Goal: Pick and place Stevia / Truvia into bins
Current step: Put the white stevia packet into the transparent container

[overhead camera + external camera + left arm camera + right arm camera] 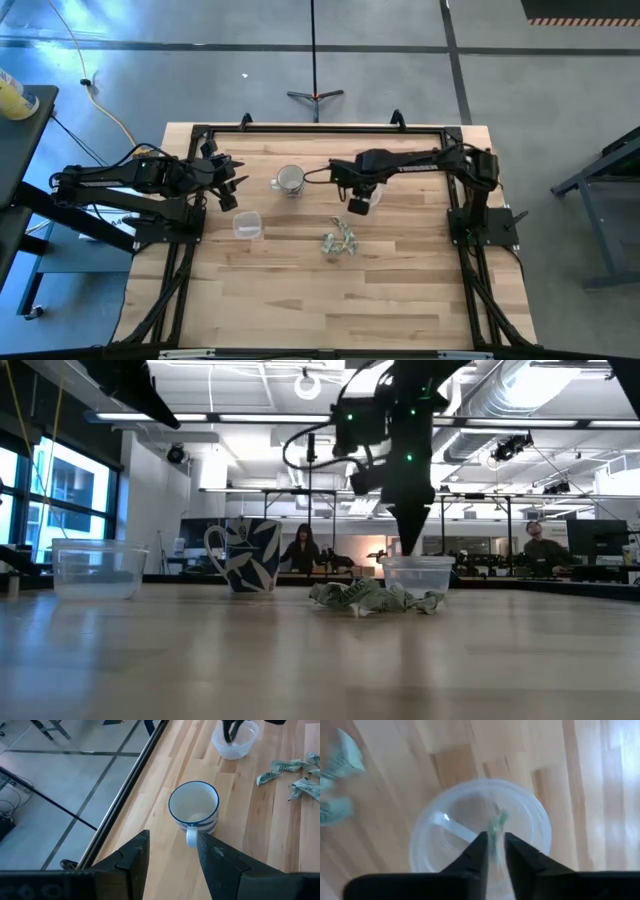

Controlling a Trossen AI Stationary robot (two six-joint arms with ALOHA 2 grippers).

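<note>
A pale wooden table (pixel 300 300) fills the scene, with an open workshop and seated people showing beyond its far edge in the low view. Take the pile of packets (pixel 340 241) near the middle of the table as the landmark: crumpled green-and-white sachets, lying loose. Just past the pile on the far side stands the cup (pixel 372 196), round and clear. The right gripper (pixel 493 851) hangs directly over the cup's mouth, its fingers parted and one packet (pixel 497 822) dropping into the cup. To the pile's left sits a squarish tub (pixel 248 224); farther off and left of the cup is a leaf-patterned mug (pixel 289 180). The left gripper (pixel 170 857) waits beyond the tub at the table's left side, fingers apart and holding nothing, pointed toward the mug.

The step in hand looks like the drop: packet carried, now over the cup. The right fingers have parted so it falls in; next the arm should rise clear of the rim and go back to the pile for another.
</note>
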